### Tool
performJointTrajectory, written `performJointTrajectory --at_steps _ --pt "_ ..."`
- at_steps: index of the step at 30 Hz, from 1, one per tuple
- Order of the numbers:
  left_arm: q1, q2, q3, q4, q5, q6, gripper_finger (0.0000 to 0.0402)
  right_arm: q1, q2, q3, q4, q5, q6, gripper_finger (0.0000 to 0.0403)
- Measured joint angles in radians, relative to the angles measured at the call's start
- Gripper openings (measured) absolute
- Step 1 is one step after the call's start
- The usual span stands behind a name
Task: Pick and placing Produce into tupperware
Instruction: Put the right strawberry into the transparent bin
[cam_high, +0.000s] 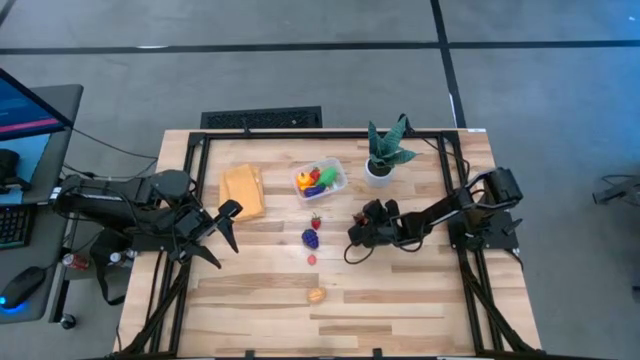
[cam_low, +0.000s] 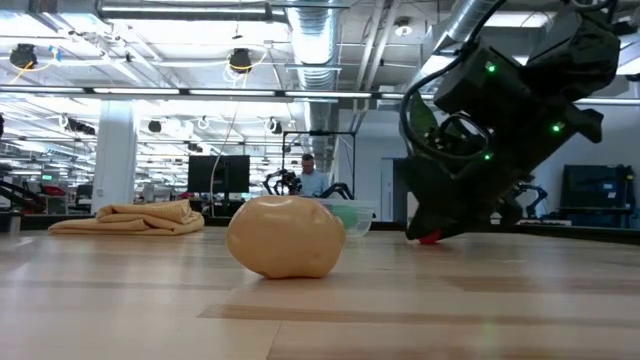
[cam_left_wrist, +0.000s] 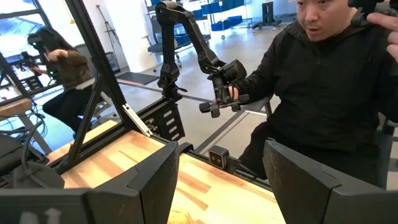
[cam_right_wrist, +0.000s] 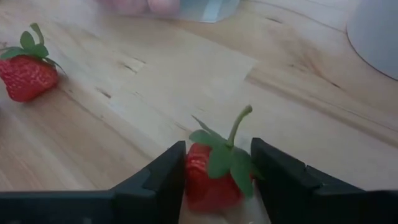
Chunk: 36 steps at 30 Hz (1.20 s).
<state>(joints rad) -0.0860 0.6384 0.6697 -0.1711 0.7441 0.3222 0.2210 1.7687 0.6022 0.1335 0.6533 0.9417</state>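
The clear tupperware (cam_high: 320, 180) stands at the table's far middle with orange, green and red produce inside. Loose produce rests on the wood in front of it: a strawberry (cam_high: 316, 222), purple grapes (cam_high: 311, 238), a small pink bit (cam_high: 311, 259) and a tan piece (cam_high: 316, 295) that fills the low view's foreground (cam_low: 285, 235). My right gripper (cam_right_wrist: 217, 180) is low over the table right of the grapes, shut on a second strawberry (cam_right_wrist: 214, 177). My left gripper (cam_high: 225, 228) hangs open above the table's left part, with nothing between its fingers. My right gripper pinches the strawberry's red body (cam_right_wrist: 198, 180) between its two fingers, one on each side. The fingers slant down from the table's right side. The green cap and stem stand upward, and the fruit sits low on the table (cam_low: 430, 238).
A tan-yellow folded cloth (cam_high: 243, 190) lies left of the tupperware. A spiky green plant in a white pot (cam_high: 383, 155) stands at its right, close behind my right arm. A person in black (cam_left_wrist: 323, 81) sits beyond the table's edge. Bare wood lies toward the near edge.
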Motion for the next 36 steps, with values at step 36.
performJointTrajectory --at_steps 36 --pt "0.0 0.0 0.0 0.0 0.0 0.0 0.0224 0.023 0.004 -0.003 0.119 -0.028 -0.105 0.0144"
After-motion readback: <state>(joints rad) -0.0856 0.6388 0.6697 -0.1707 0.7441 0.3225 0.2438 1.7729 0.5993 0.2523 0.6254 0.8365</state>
